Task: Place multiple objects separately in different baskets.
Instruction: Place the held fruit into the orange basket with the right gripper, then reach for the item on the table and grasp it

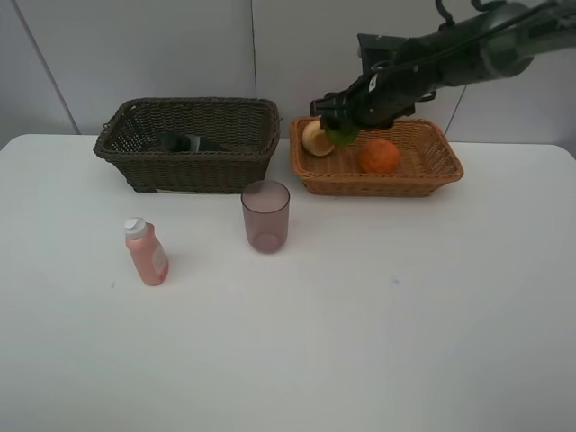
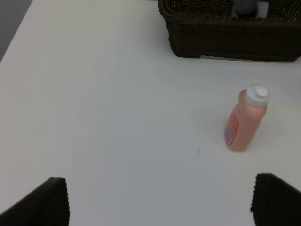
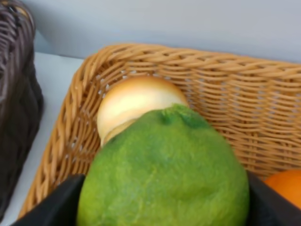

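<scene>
The right jaws hold the green mango (image 3: pixel 164 174) by its sides over one end of the tan basket (image 1: pixel 434 173), just beside the pale round fruit (image 1: pixel 315 140) lying in it, with the orange (image 1: pixel 379 155) nearby. The left jaws stand wide over the counter (image 2: pixel 117 94). The pink bottle (image 2: pixel 245 123) stands upright beyond them, well apart from that basket.

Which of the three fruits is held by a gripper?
The green mango, clamped in the right gripper at the tan basket; the orange and the pale round fruit lie loose in that basket.

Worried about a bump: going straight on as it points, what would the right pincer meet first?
Probably the pale round fruit in the tan basket, beyond the mango it holds; depth unclear.
</scene>
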